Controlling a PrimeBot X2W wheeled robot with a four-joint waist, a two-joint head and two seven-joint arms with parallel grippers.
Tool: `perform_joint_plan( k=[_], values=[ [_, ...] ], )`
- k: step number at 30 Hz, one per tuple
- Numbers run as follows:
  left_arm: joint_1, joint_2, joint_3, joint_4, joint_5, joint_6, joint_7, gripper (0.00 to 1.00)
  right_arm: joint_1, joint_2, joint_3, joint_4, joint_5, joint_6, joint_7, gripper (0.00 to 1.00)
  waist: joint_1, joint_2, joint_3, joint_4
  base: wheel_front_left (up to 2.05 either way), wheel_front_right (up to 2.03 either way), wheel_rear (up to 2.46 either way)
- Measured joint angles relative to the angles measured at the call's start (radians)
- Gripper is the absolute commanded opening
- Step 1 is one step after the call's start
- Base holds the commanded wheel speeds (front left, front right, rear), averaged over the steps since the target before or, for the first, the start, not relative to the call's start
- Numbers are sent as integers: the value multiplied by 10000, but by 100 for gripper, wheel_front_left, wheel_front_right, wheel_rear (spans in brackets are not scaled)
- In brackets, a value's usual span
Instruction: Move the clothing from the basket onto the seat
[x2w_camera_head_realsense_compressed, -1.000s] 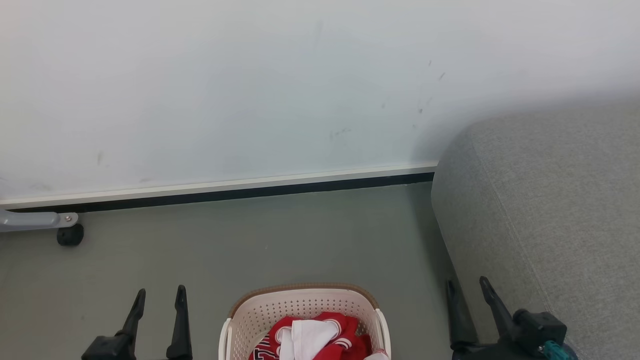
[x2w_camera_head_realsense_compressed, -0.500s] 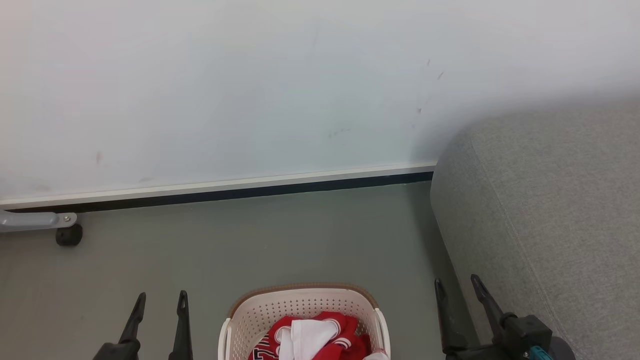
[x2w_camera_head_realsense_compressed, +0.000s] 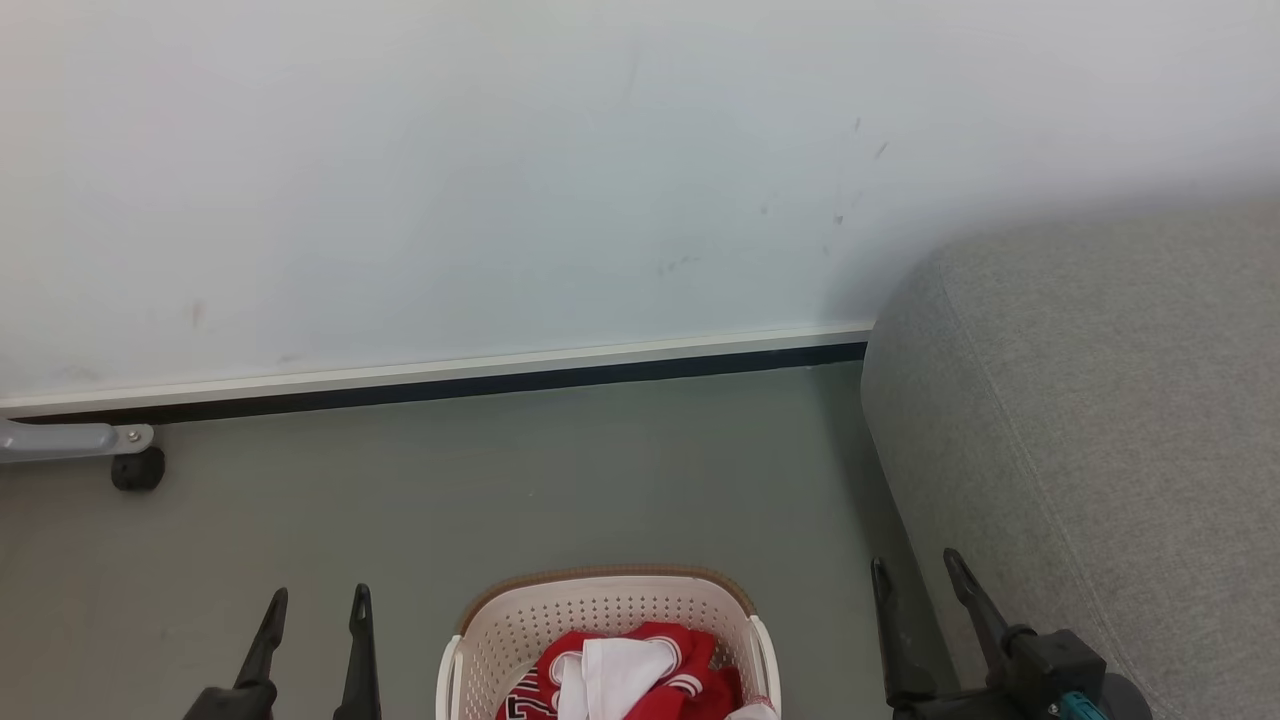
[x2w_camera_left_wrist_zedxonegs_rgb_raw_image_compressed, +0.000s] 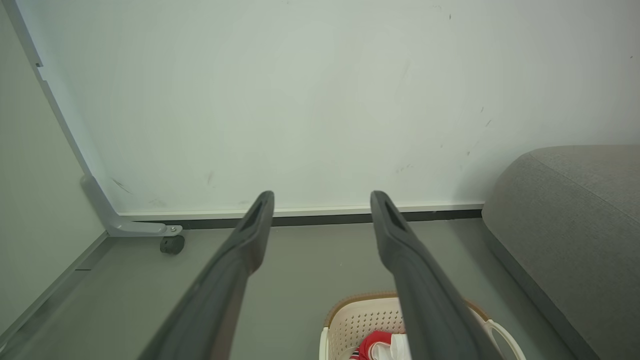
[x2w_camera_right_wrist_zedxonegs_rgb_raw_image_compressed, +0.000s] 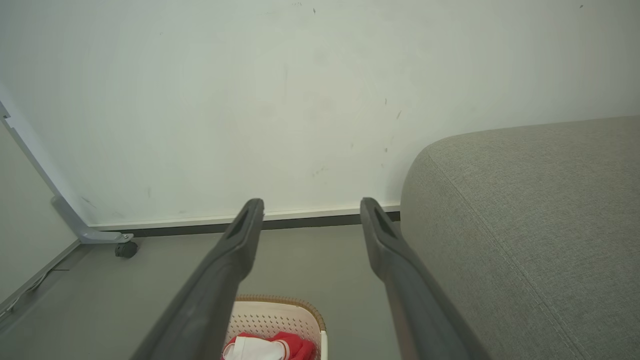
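Observation:
The cream basket (x2w_camera_head_realsense_compressed: 560, 625) with a brown rim stands on the floor at the bottom centre of the head view. Red clothing (x2w_camera_head_realsense_compressed: 700, 690) with white lining lies inside it. The grey seat (x2w_camera_head_realsense_compressed: 1100, 420) fills the right side. My left gripper (x2w_camera_head_realsense_compressed: 318, 597) is open to the left of the basket, with nothing between its fingers. My right gripper (x2w_camera_head_realsense_compressed: 915, 562) is open between the basket and the seat, also empty. In the left wrist view my left gripper (x2w_camera_left_wrist_zedxonegs_rgb_raw_image_compressed: 322, 197) points at the wall above the basket (x2w_camera_left_wrist_zedxonegs_rgb_raw_image_compressed: 350, 320). The right wrist view shows my right gripper (x2w_camera_right_wrist_zedxonegs_rgb_raw_image_compressed: 310, 204), the basket (x2w_camera_right_wrist_zedxonegs_rgb_raw_image_compressed: 280, 312) and the seat (x2w_camera_right_wrist_zedxonegs_rgb_raw_image_compressed: 525, 210).
A pale wall (x2w_camera_head_realsense_compressed: 500, 180) with a white skirting strip (x2w_camera_head_realsense_compressed: 450, 370) closes the back. A grey metal leg with a black caster (x2w_camera_head_realsense_compressed: 137, 468) stands at the far left on the grey floor (x2w_camera_head_realsense_compressed: 520, 480). Open floor lies between the basket and the wall.
Both grippers have stayed at about the same height in the head view, and the right one has shifted slightly left. The basket and clothing have not moved.

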Motion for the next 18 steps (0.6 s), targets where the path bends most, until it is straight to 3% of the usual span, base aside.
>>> perform_joint_plan(
  k=[18],
  values=[
    [-35, 21, -92, -320, 278, -263, 0, 100, -1, 15, -140, -422, -102, 40, -29, 100, 0, 1, 610, -93, 0, 0, 0]
  ],
)
